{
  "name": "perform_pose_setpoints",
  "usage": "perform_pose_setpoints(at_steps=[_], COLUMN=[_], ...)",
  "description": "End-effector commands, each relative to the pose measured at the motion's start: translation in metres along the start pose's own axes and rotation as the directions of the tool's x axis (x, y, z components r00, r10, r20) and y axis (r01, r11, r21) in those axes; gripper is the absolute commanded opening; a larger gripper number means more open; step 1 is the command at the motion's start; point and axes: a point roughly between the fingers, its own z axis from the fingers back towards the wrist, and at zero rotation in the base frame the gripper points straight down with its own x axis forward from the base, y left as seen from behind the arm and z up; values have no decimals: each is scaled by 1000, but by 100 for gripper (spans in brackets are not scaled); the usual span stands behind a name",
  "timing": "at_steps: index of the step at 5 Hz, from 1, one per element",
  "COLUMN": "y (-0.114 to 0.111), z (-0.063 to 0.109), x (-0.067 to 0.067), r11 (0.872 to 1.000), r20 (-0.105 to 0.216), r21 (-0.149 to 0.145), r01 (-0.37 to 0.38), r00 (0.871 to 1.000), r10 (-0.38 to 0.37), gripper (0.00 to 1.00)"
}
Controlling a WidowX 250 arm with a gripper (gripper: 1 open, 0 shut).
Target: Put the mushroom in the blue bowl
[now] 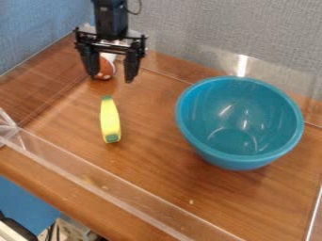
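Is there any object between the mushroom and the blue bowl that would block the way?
Nothing visible blocks it. The mushroom sits at the back left, between the fingers of the open gripper. The blue bowl is at the right. The yellow piece lies nearer the camera, off the direct line across the bare table.

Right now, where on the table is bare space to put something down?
Bare wood lies in the near left part of the table, in front of the yellow piece, and in a strip between that piece and the blue bowl. The far left corner is crowded: the open end effector stands over the mushroom.
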Motion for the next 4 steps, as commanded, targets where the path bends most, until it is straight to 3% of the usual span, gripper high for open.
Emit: perform_pose_setpoints(at_steps=[1,2,4], y=[8,16,36], z=[25,30,13], x=[23,39,64], r11=[997,989,975], r20=[77,85,87], r21=[-3,-5,-8], r01=[-78,-146,-222], r00=[994,986,971], r10=[78,146,222], gripper=[100,100,100])
